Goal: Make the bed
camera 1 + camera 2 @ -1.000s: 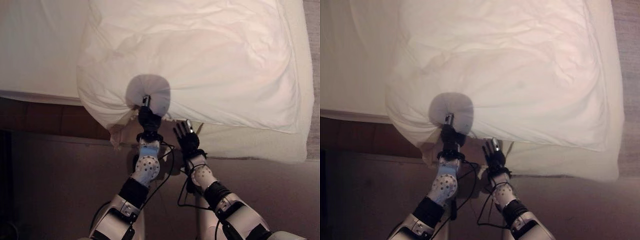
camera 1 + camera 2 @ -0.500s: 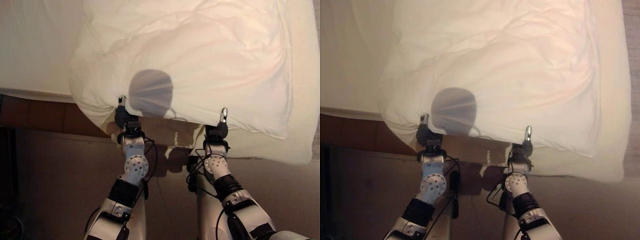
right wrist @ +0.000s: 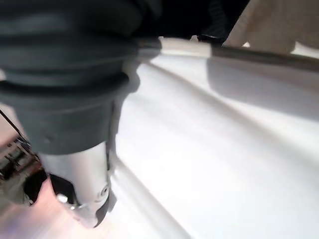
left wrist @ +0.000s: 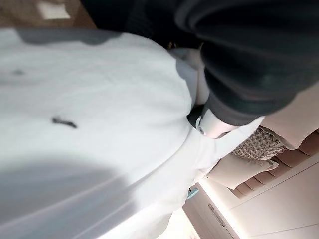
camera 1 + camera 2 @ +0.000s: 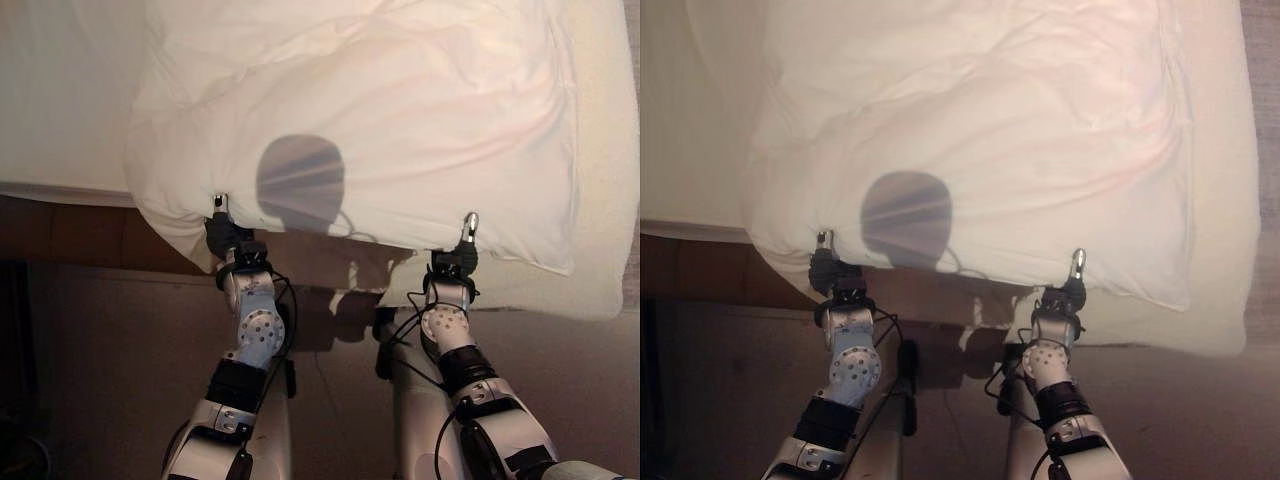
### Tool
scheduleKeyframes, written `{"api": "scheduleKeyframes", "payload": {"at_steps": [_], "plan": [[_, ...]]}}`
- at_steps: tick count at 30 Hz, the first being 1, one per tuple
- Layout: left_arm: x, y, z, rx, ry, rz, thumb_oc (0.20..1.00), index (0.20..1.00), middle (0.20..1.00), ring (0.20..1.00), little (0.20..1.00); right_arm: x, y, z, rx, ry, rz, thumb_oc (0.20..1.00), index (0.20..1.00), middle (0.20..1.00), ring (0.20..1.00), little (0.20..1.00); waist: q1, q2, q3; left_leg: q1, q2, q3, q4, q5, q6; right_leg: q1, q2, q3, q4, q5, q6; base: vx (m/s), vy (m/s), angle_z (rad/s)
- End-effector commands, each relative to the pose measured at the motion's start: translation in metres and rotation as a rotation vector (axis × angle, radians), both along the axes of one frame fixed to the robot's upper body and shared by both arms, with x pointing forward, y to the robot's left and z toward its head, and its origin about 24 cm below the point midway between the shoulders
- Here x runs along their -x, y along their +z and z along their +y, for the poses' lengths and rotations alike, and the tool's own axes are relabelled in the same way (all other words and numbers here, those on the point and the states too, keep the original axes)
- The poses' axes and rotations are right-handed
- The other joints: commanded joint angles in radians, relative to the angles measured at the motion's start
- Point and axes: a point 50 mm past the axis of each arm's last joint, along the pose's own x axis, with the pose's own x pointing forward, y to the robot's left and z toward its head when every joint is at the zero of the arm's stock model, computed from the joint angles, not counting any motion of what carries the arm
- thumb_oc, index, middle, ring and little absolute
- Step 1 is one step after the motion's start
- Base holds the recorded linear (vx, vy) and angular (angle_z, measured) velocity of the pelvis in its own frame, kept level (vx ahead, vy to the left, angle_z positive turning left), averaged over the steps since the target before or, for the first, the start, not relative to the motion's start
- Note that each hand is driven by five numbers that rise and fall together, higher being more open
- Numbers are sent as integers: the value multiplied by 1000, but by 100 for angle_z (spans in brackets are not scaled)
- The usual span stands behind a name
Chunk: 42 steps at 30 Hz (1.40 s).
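Observation:
A white duvet lies rumpled across the bed, its near edge hanging just over the bedside. My left hand holds that edge near the duvet's left corner. Its thumb lies on top of the cloth and its fingers are tucked beneath. My right hand is open at the same edge further right, with one silver digit up over the cloth. Up close, the left wrist view has a silver fingertip pressed into the white cloth. A finger of the right hand lies against the duvet in the right wrist view.
A cream sheet covers the mattress left of the duvet and shows again at the right edge. Below it runs the dark wooden bed frame, then brown floor. A woven cushion lies further up the bed.
My hands have moved apart along the duvet's near edge, the left one leftward and the right one rightward. The right hand has reached the edge, which is now spread wider.

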Motion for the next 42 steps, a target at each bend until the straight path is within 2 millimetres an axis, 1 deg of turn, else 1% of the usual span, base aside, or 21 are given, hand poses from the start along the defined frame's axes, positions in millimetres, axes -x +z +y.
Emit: {"api": "scheduleKeyframes", "payload": {"at_steps": [1,5,6,7,8,15,21,22,23,24,25,26,27,28,31,34,35,37,38,40,42], "plan": [[32,42,74,-19,360,-251,200,200,200,200,200,26,8,-72,45,-297,-48,1000,1000,1000,1000,1000,7,37,-90,-68,-61,34,6,21,59,51,-2,3,18,-76,77,17,-4,-7],[31,39,76,-15,368,-226,200,200,200,200,200,26,14,-75,62,-313,-62,1000,1000,1000,1000,1000,4,41,-98,-72,-60,35,11,18,60,41,-3,8,29,-78,77,4,-2,-1],[31,39,76,-15,368,-226,200,200,200,200,200,26,15,-75,63,-313,-62,906,906,906,906,906,4,41,-98,-73,-60,35,12,18,60,40,-3,9,29,-78,77,0,0,0],[31,39,76,-14,369,-226,200,200,200,200,200,26,18,-76,77,-313,-70,420,420,420,420,420,4,42,-100,-76,-59,36,13,19,59,37,-3,8,31,-77,78,0,0,0],[31,39,76,-15,369,-223,200,200,200,200,200,26,20,-76,82,-313,-76,200,200,200,200,200,3,43,-103,-77,-59,37,12,19,58,35,-3,9,32,-79,77,0,0,0],[31,36,75,-29,356,-208,200,200,200,200,200,25,29,-68,113,-277,-128,200,200,200,200,200,2,42,-110,-84,-58,36,17,18,59,25,0,11,42,-82,74,0,0,0],[34,26,79,-22,356,-183,200,200,200,200,200,30,51,-57,134,-250,-258,200,200,200,200,200,1,44,-114,-91,-58,41,20,17,61,14,0,16,46,-82,73,0,0,0],[35,23,79,-11,351,-175,235,235,235,235,235,31,57,-54,123,-251,-297,200,200,200,200,200,1,45,-112,-92,-57,44,18,18,61,12,0,16,47,-82,73,0,0,0],[35,16,78,-1,341,-153,787,787,787,787,787,34,65,-51,119,-258,-343,200,200,200,200,200,1,46,-112,-91,-55,45,17,18,63,8,2,20,49,-82,73,0,0,0],[35,15,79,-1,341,-153,1000,1000,1000,1000,1000,35,65,-51,120,-258,-341,200,200,200,200,200,1,46,-113,-91,-55,45,17,18,63,8,2,20,49,-82,73,0,0,0],[35,7,76,11,317,-132,1000,1000,1000,1000,1000,38,77,-48,113,-261,-407,200,200,200,200,200,0,46,-110,-93,-56,47,18,19,62,8,2,22,49,-82,72,0,0,0],[35,7,76,12,316,-132,1000,1000,1000,1000,1000,39,76,-47,113,-261,-406,200,200,200,200,200,0,46,-111,-92,-55,47,19,19,62,8,2,22,49,-82,72,0,0,0],[34,-1,73,25,288,-108,1000,1000,1000,1000,1000,44,90,-43,126,-255,-480,200,200,200,200,200,-2,45,-111,-93,-55,47,18,21,63,6,4,25,49,-83,71,0,0,0],[34,-2,73,26,287,-108,1000,1000,1000,1000,1000,44,89,-43,127,-256,-478,200,200,200,200,200,-2,45,-112,-92,-55,47,17,21,63,6,4,26,49,-83,71,0,0,0],[28,-21,65,64,213,-49,1000,1000,1000,1000,1000,54,109,-29,165,-211,-593,200,200,200,200,200,-10,40,-112,-91,-52,55,14,21,64,1,5,30,47,-77,73,-4,3,-1],[21,-31,59,91,170,-22,1000,1000,1000,1000,1000,60,119,-19,181,-169,-665,200,200,200,200,200,-19,30,-113,-90,-49,63,18,19,65,-2,6,38,50,-74,73,-8,13,-6],[20,-31,59,92,170,-23,1000,1000,1000,1000,1000,61,119,-19,181,-168,-665,200,200,200,200,200,-19,30,-113,-90,-49,63,19,19,65,-3,6,38,50,-74,73,-9,7,-8],[11,-37,52,129,135,4,1000,1000,1000,1000,1000,65,126,-10,191,-120,-721,200,200,200,200,200,-28,19,-114,-89,-43,68,23,18,62,-6,10,45,54,-73,73,-3,1,-5],[11,-37,53,130,135,2,1000,1000,1000,1000,1000,65,126,-10,191,-120,-722,200,200,200,200,200,-28,19,-114,-89,-43,69,22,19,62,-6,10,46,55,-73,73,0,0,0],[-1,-36,43,146,98,20,1000,1000,1000,1000,1000,68,129,-1,187,-73,-758,200,200,200,200,200,-41,8,-118,-91,-38,74,27,16,60,-11,12,51,58,-73,73,0,0,0],[-5,-34,41,153,91,18,1000,1000,1000,1000,1000,70,130,1,181,-64,-770,200,200,200,200,200,-45,3,-118,-91,-37,78,28,15,60,-12,14,54,57,-72,74,0,0,0]]}}
